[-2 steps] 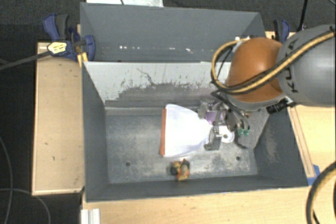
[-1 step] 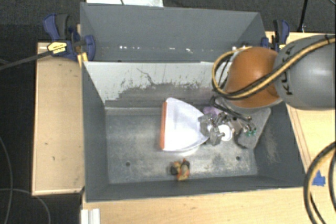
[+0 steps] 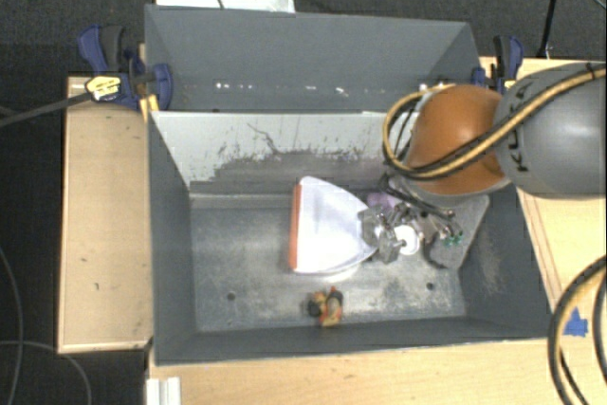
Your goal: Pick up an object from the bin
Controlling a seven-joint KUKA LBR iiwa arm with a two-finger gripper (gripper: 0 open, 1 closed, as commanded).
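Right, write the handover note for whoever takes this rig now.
Gripper: low in the bin, right of centre, at the right edge of the white pad with an orange side.
Other things: a small brown thing by the front wall; a purple thing partly under the wrist.
Done: nothing lifted yet.
Left: grasp one thing and raise it out.

You're looking at a smooth grey arm [image 3: 561, 155] capped at the wrist by a glossy orange-brown dome [image 3: 457, 136]. Black and yellow cables [image 3: 392, 136] loop around it; the gripper [image 3: 391, 242] is silvery metal.
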